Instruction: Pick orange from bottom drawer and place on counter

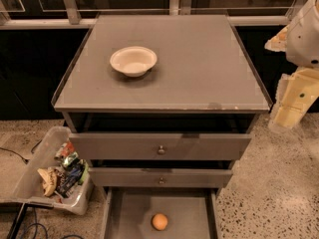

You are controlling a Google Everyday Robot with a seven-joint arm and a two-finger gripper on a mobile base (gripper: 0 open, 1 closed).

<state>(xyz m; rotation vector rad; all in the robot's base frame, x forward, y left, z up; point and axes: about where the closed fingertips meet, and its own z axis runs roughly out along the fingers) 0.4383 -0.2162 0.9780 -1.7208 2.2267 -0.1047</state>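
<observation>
Though can't tell if open, shut or holding anything, seeing gripper (294, 101) off right side of counter (199, 73). Found orange (159, 221) lying mid-floor in pulled-out bottom drawer (129, 213). Also bowl (133, 60) up on counter.

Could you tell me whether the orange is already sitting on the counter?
No, the orange lies in the bottom drawer, while the gripper hangs right of the counter.

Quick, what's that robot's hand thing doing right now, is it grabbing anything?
The end effector: at the right edge beside the counter; open or closed cannot be told. It is not holding the orange, which lies in the bottom drawer.
</observation>
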